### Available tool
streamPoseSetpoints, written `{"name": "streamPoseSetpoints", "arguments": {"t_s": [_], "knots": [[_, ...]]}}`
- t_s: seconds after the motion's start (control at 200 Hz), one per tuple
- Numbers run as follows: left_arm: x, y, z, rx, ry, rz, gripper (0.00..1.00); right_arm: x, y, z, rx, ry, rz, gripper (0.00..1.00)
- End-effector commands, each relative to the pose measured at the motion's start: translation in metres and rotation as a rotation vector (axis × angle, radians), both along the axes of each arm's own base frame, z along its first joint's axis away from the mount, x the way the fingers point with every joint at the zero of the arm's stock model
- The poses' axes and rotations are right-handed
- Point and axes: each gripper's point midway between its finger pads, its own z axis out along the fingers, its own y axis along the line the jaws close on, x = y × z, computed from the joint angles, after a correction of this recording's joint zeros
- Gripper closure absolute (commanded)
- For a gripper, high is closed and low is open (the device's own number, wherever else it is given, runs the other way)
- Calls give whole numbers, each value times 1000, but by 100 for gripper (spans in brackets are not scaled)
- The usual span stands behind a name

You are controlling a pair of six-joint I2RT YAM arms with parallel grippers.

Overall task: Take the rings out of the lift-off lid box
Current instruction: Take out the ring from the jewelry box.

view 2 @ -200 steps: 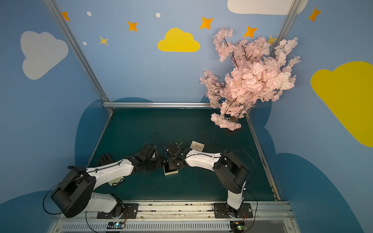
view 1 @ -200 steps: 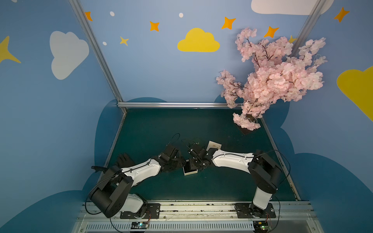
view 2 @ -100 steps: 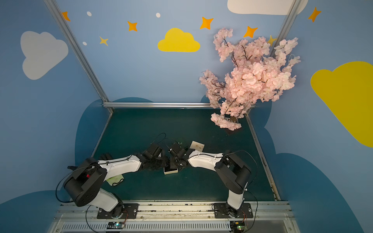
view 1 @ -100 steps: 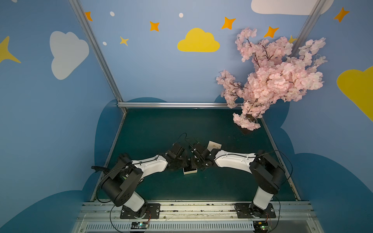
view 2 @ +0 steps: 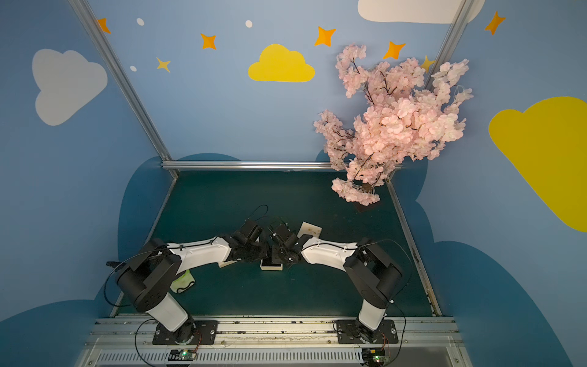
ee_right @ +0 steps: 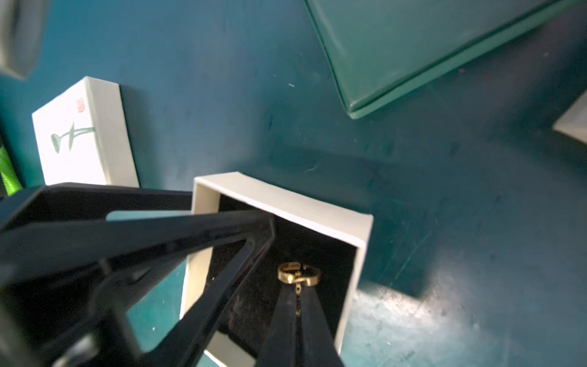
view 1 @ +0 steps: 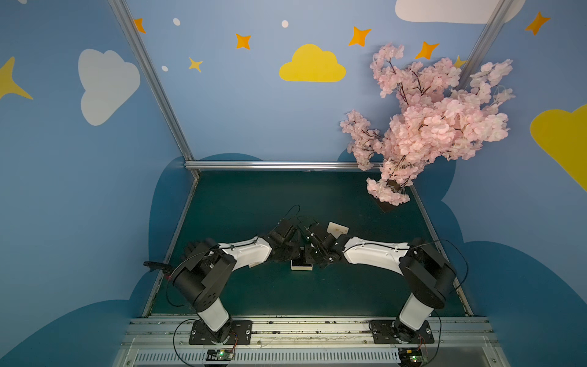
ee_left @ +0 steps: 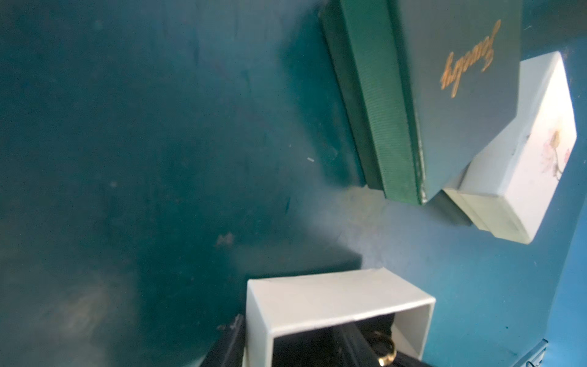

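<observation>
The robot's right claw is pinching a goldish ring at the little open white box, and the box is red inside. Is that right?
Not quite. The little open white box has a black lining, not a red one; the right wrist view shows it. The rest holds: the right gripper is pinching a goldish ring at that box.

Both top views looked down from far above the left gripper [view 1: 295,255] and right gripper [view 1: 309,255]. Wrist cameras sat close behind them. All saw the box [view 1: 301,268].
</observation>
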Motion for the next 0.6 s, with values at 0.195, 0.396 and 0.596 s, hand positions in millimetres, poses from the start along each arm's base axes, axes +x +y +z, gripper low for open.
{"name": "streamPoseSetpoints", "arguments": {"t_s": [0.195,0.396,0.596], "knots": [[-30,24,-52,157,154,-13,53,4,3,18,52,-36,-4,98],[-27,26,-51,177,154,-13,53,-1,-10,20,27,-31,-18,98],[-25,26,-51,183,148,-10,52,0,-14,32,37,-58,-27,98]]}}
